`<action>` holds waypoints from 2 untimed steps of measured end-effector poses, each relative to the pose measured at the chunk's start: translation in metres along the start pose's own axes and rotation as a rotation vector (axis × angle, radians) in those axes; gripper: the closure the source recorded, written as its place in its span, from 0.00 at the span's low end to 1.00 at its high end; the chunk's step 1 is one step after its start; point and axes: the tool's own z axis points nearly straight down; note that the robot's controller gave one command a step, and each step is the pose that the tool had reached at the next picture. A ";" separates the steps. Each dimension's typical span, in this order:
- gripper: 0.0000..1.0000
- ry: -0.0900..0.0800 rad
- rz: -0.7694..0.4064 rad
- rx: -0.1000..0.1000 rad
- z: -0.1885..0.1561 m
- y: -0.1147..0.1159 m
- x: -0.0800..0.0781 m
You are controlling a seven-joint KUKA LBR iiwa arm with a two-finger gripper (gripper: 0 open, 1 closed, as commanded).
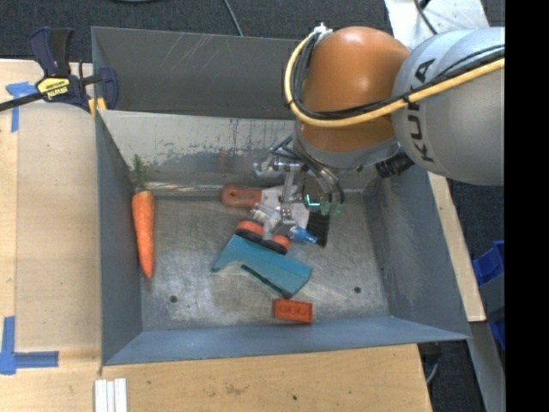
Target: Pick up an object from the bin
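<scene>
My gripper (296, 197) hangs under the orange wrist cover over the middle of the bin, toward the back. Its metal fingers have orange-red and black tips, with a bit of blue (301, 237) and a black part (318, 227) beside them. A flat teal angular piece (262, 267) lies just in front of my fingertips. A brown-orange rounded piece (241, 197) rests to the gripper's left, near the back wall.
A carrot (143, 230) lies lengthwise along the left wall. A small red-orange block (292, 311) sits near the front wall. The arm and its orange cover hide the back right of the bin.
</scene>
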 end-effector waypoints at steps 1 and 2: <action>0.00 -0.007 0.002 -0.001 -0.004 0.000 -0.002; 0.00 -0.014 0.059 -0.002 0.030 -0.003 0.003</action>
